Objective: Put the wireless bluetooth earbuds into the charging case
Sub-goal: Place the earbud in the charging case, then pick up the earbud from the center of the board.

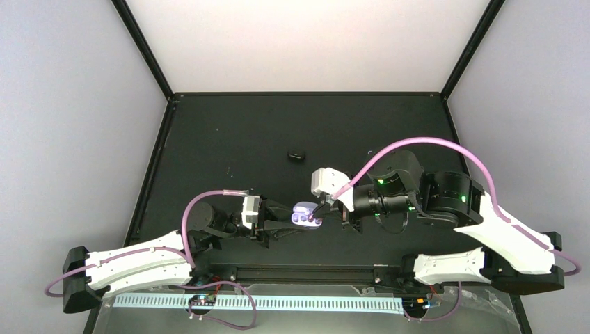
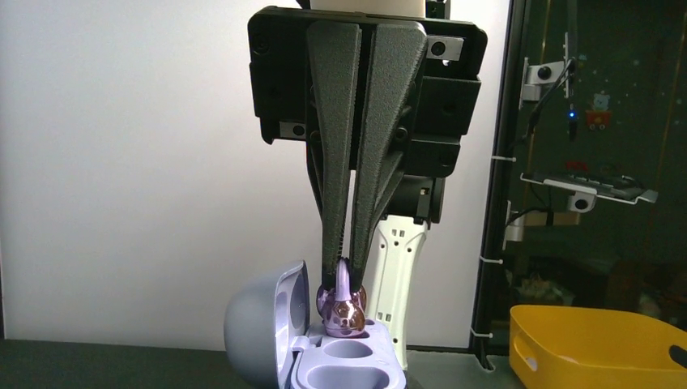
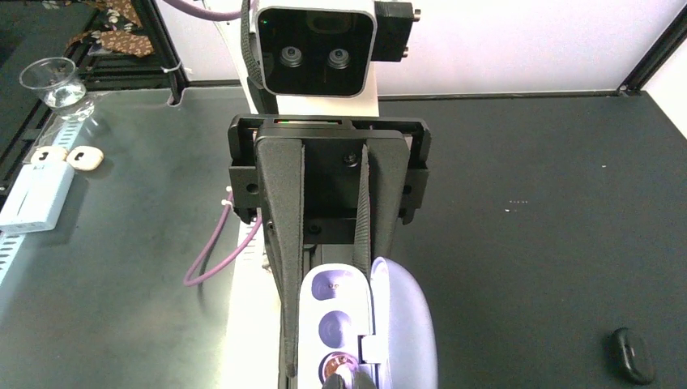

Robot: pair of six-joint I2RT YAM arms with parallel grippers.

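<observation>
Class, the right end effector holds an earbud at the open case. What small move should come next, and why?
Probably ease the right end effector straight down a touch before letting go. It is shut on the earbud, which sits at the end socket of the case but seems to stand proud of it. The left end effector holds the case open and level.
</observation>
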